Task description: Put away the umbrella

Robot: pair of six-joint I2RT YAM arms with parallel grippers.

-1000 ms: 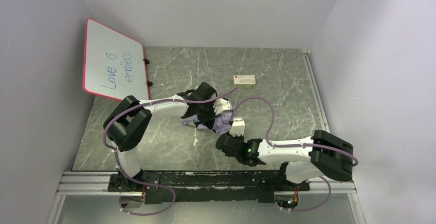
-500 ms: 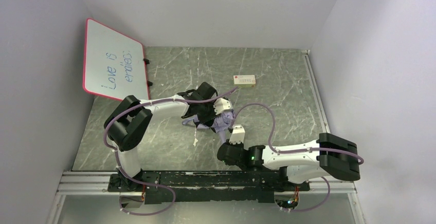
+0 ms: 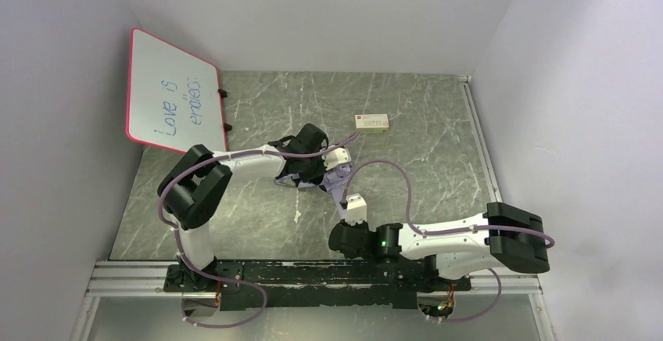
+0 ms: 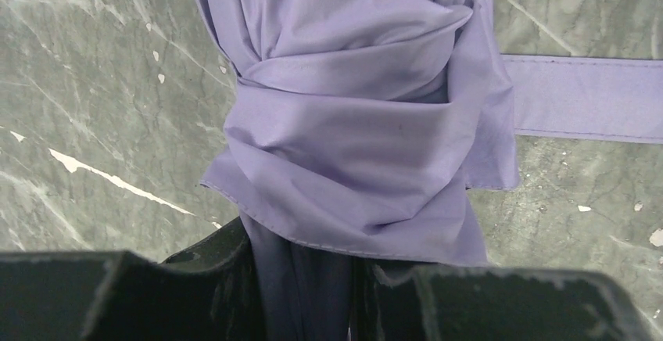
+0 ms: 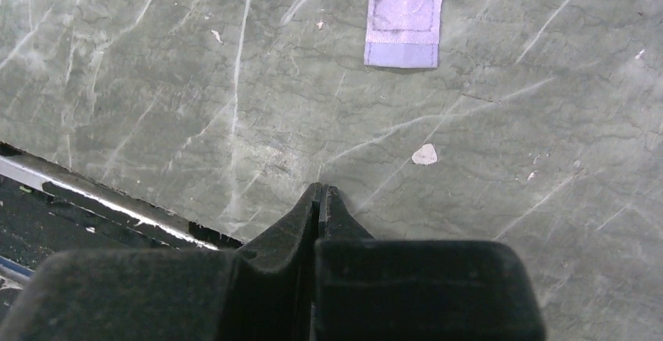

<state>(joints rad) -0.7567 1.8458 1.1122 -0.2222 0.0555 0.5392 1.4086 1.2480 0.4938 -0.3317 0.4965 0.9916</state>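
The umbrella is a bunched pale lavender bundle lying mid-table. In the left wrist view its folded fabric fills the middle of the frame and a flat lavender strap runs off to the right. My left gripper is shut on the lower end of the fabric; from above it sits at the bundle's left side. My right gripper is shut and empty, low over bare table, apart from the umbrella. The strap's end with its stitched patch lies ahead of it. From above, the right gripper is near the front rail.
A red-framed whiteboard leans at the back left. A small white box lies at the back centre. The black and metal front rail runs along the near edge and shows in the right wrist view. Walls close three sides.
My right arm has drawn back from the umbrella toward the near rail, gripper shut. My left gripper has shifted slightly toward the back with the umbrella fabric in it.
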